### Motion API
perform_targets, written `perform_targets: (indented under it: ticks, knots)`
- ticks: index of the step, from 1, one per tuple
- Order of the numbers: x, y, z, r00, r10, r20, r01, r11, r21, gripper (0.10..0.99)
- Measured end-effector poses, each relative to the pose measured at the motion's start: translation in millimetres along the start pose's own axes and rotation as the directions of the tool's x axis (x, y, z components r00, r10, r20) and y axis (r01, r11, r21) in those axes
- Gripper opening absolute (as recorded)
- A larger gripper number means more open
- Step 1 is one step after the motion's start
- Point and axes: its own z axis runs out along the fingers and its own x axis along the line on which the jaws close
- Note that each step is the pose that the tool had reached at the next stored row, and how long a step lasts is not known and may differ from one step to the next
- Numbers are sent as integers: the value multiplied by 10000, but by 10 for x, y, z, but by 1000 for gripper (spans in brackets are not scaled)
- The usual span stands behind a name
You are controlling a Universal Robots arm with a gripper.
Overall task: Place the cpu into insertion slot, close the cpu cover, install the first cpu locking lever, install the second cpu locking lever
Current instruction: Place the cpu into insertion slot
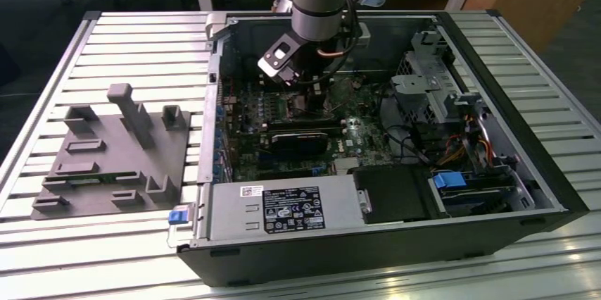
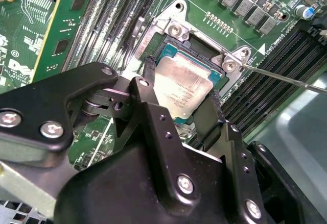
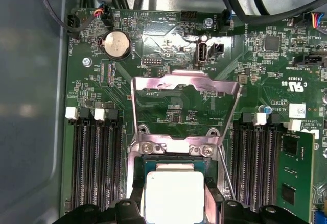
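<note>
Two fingers (image 2: 149, 78) of the hand (image 2: 182, 81) clamp opposite edges of the cpu (image 2: 181, 94), held square over the insertion slot (image 2: 189, 48). Beyond it, the cpu cover (image 3: 148, 83) stands raised. In the exterior view, a grey fixture (image 1: 112, 152) lies on the surface (image 1: 141, 39) at 9 o'clock of the computer case (image 1: 376, 244).

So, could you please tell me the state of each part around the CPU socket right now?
cpu: in the socket, metal top up, uncovered.
cpu cover: open, standing up off the socket.
locking lever: unlatched, sticking out clear of the socket.
claw: down at the socket, straddling the cpu; its grip cannot be told.
computer case: lying flat, side open.
</note>
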Motion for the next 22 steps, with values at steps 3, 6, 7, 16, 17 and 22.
perform_targets:
  ticks: [3,6,7,16,17,22]
  knots:
    - [1,0,8,10000,0,1,0,10000,-1,541]
    - [1,0,9,10000,0,-1,0,10000,-1,541]
    - [1,0,9,10000,0,-1,0,10000,-1,541]
    - [2,1,12,10000,0,-6,0,10000,-5,553]
    - [2,1,11,10000,0,-5,0,10000,-4,616]
    - [1,0,6,10000,0,-2,0,10000,-1,616]
